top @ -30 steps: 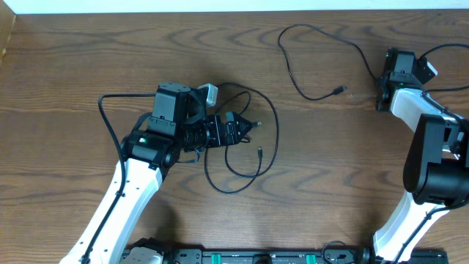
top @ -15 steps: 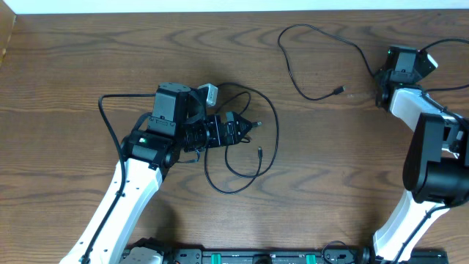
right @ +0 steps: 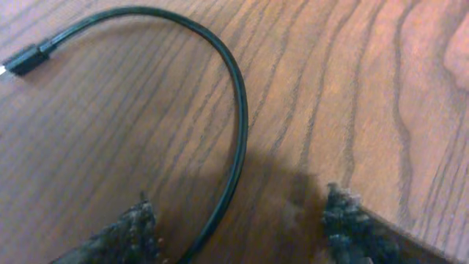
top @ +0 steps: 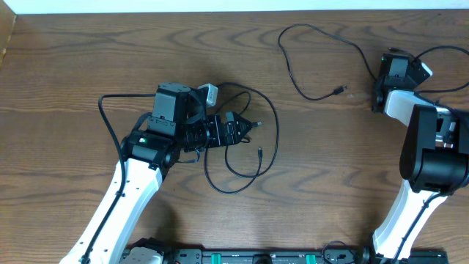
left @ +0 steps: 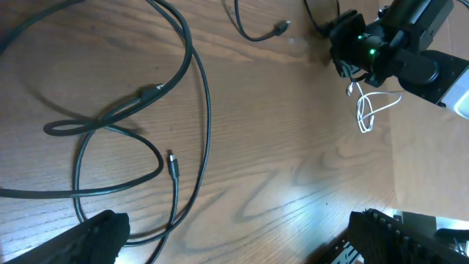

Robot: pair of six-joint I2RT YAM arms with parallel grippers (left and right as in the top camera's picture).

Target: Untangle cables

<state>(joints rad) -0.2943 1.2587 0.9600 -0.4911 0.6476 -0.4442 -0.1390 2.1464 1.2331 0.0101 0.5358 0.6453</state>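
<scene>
My left fingers [left: 95, 236] stand wide apart above the looped thin black cable [top: 276, 136] at mid-frame on the brown wooden bench [top: 66, 59]. My right fingers [right: 126, 233] are apart, astride a second thin black cable [right: 240, 99] in the upper right. A short white cable [left: 370, 110] lies near them.

This looks like a robotics lab bench. A left arm [top: 121, 194] and a right arm [top: 429, 154], white and black, rise from a black rail [top: 242, 257] at the edge of a wood-grain table [top: 73, 66]. Loose cables [top: 276, 136] lie on it.
</scene>
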